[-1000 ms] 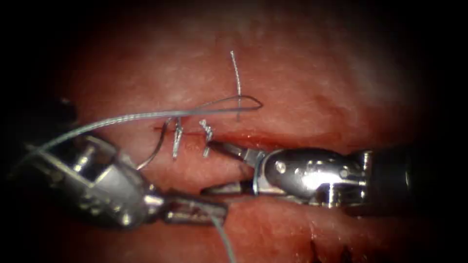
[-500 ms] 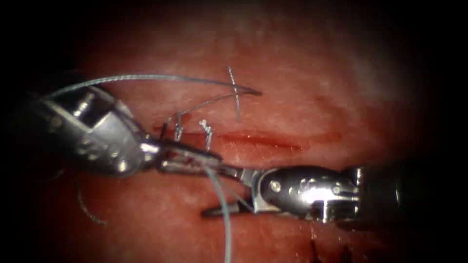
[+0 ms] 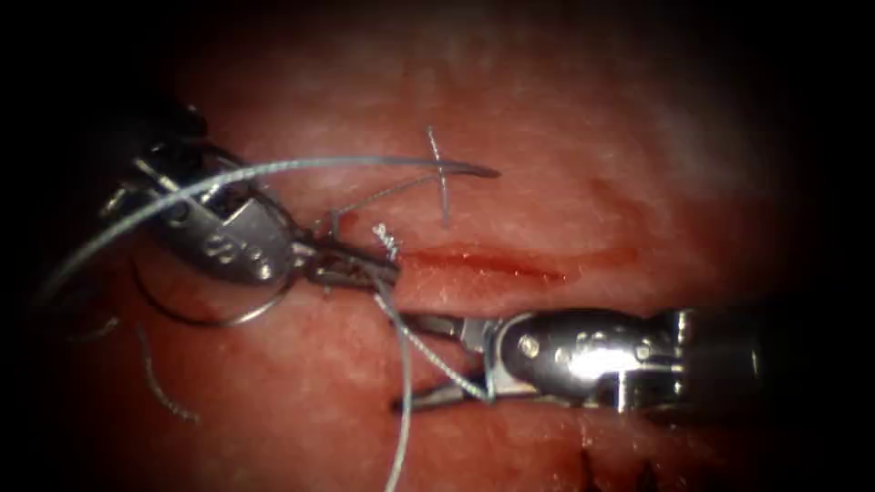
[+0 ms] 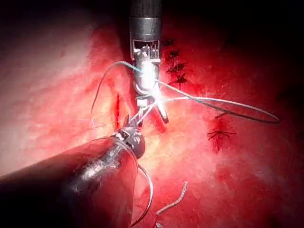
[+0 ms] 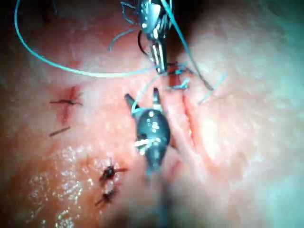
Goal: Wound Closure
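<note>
On the tissue the cut runs sideways, with stitches at its left end. My left tool reaches that end from the left, its jaws shut on the thread. One strand drops from it toward the picture's bottom edge; another crosses to my right tool, which lies below the cut with its jaws open and the strand draped over the lower one. A thin curved arc, seemingly the needle, lies under the left tool's wrist, held by neither tool. The right wrist view shows the open jaws.
A long strand arcs above the left tool to a point above the cut. A short cut end of thread stands near it. Another loose piece lies at the lower left. Dark finished stitches sit below the right tool.
My left tool has risen from the lower left to the cut's left end, bringing the thread along. The right tool has dropped slightly, and thread now lies across its open jaws.
</note>
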Controlling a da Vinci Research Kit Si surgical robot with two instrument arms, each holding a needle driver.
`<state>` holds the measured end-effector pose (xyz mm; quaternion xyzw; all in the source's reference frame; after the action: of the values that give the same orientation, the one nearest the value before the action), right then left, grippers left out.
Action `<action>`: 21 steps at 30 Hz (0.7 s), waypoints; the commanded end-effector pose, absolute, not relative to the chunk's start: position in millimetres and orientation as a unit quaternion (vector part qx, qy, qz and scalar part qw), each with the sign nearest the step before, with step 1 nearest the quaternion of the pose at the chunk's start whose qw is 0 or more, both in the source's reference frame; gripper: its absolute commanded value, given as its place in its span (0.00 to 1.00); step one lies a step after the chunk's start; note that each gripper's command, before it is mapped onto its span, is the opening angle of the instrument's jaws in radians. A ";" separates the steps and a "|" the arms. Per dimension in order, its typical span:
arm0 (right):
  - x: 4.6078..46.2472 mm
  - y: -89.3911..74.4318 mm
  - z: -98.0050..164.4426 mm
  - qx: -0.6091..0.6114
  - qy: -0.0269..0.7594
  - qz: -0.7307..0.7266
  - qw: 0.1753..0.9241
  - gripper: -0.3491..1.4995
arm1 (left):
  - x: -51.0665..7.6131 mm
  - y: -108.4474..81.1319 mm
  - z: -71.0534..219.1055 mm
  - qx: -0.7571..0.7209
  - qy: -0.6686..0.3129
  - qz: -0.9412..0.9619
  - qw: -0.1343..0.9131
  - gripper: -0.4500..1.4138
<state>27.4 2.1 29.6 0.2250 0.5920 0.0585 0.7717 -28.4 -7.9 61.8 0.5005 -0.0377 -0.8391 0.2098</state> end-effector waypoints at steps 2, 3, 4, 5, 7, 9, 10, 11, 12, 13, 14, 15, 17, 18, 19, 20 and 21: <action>28.1 1.3 30.3 0.230 0.592 0.060 0.770 0.50 | -28.7 -8.9 62.8 0.505 -0.035 -0.836 0.212 0.00; 28.1 1.4 30.3 0.233 0.592 0.065 0.768 0.50 | -28.8 -8.9 62.8 0.507 -0.035 -0.834 0.215 0.00; 28.0 1.5 30.4 0.237 0.593 0.068 0.767 0.50 | -28.8 -8.9 62.7 0.509 -0.036 -0.831 0.221 0.00; 28.0 1.6 30.5 0.241 0.593 0.071 0.765 0.49 | -28.8 -8.8 62.6 0.510 -0.036 -0.830 0.224 0.00; 27.9 1.6 30.8 0.251 0.594 0.074 0.761 0.49 | -28.8 -8.8 62.3 0.516 -0.043 -0.824 0.231 0.00; 27.9 1.7 30.9 0.258 0.593 0.078 0.759 0.48 | -28.8 -8.8 62.0 0.525 -0.052 -0.815 0.238 0.00; 27.9 1.7 30.9 0.261 0.594 0.083 0.757 0.48 | -28.8 -8.9 61.8 0.527 -0.058 -0.812 0.244 0.00; 27.9 1.7 30.9 0.262 0.594 0.086 0.756 0.48 | -28.8 -8.9 61.7 0.528 -0.063 -0.810 0.247 0.00; 27.9 1.7 30.8 0.265 0.595 0.087 0.754 0.48 | -28.8 -8.9 61.7 0.528 -0.067 -0.808 0.255 0.00; 27.9 1.7 30.8 0.265 0.598 0.087 0.752 0.48 | -28.9 -9.0 61.7 0.529 -0.071 -0.804 0.263 0.00; 27.9 1.7 30.8 0.270 0.600 0.094 0.747 0.48 | -28.9 -9.0 61.7 0.536 -0.070 -0.796 0.273 0.00; 27.9 1.7 30.8 0.273 0.603 0.096 0.743 0.48 | -28.9 -9.0 61.8 0.539 -0.072 -0.791 0.280 0.00; 27.7 1.8 30.7 0.277 0.612 0.099 0.734 0.48 | -28.9 -9.0 61.9 0.540 -0.073 -0.788 0.284 0.00; 27.6 2.0 30.6 0.281 0.617 0.103 0.728 0.48 | -28.8 -9.0 62.0 0.541 -0.073 -0.788 0.286 0.00; 27.6 2.1 30.6 0.283 0.623 0.105 0.722 0.48 | -28.8 -9.0 62.1 0.543 -0.072 -0.786 0.287 0.00; 27.4 2.3 30.4 0.288 0.629 0.109 0.714 0.48 | -28.9 -9.1 62.3 0.542 -0.075 -0.785 0.290 0.00; 27.3 2.5 30.3 0.288 0.633 0.109 0.710 0.48 | -28.9 -9.2 62.5 0.542 -0.075 -0.785 0.291 0.00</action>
<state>26.8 3.6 30.1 0.2872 0.6352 0.1106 0.7084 -28.5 -8.2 62.2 0.5407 -0.0788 -0.7841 0.2942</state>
